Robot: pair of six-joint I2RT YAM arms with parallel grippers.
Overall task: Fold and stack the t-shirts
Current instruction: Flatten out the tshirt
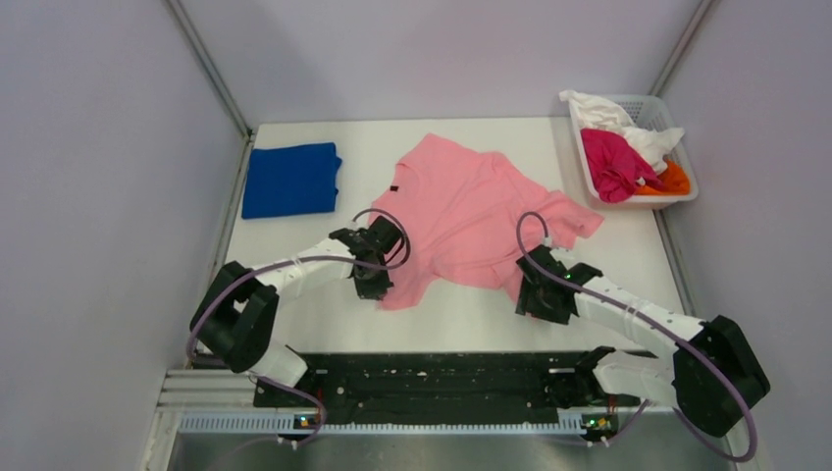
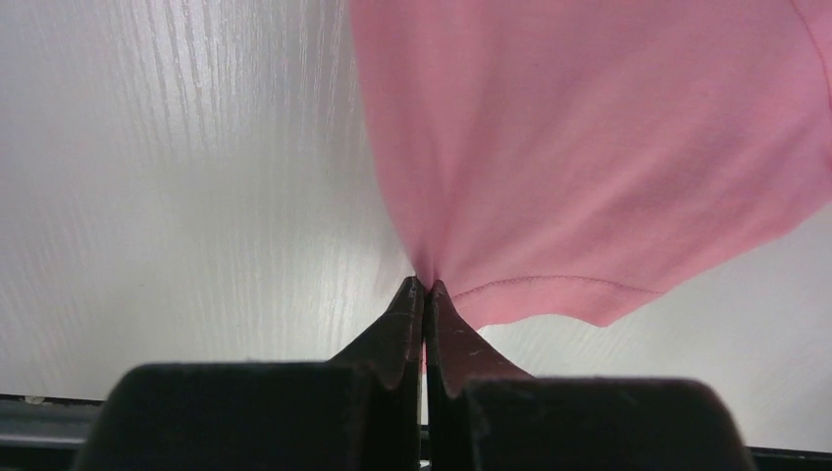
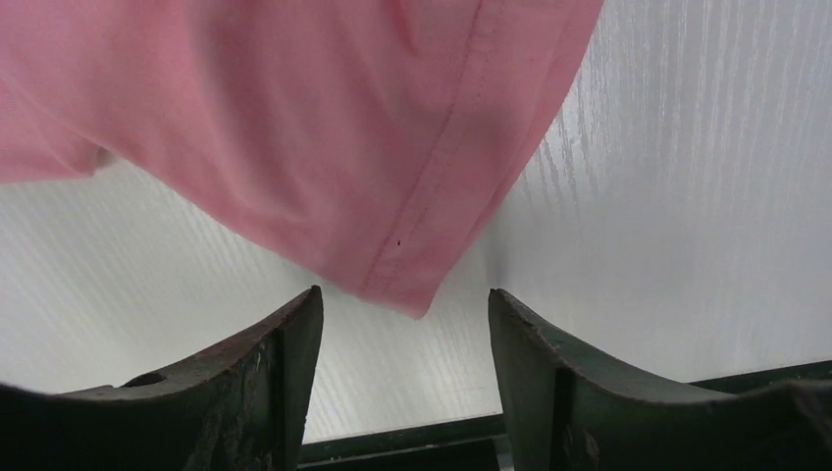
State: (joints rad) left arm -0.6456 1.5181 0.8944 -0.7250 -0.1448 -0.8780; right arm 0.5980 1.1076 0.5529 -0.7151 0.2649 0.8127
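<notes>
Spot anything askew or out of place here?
The pink t-shirt lies rumpled and skewed mid-table, pinched only by the left gripper; the right gripper is open at its hem. A white shirt spills over the basket rim.

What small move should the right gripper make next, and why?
Probably ease the right gripper forward and close on the pink t-shirt corner: its jaws stand open just short of the hem, while the left gripper is shut on another edge.
</notes>
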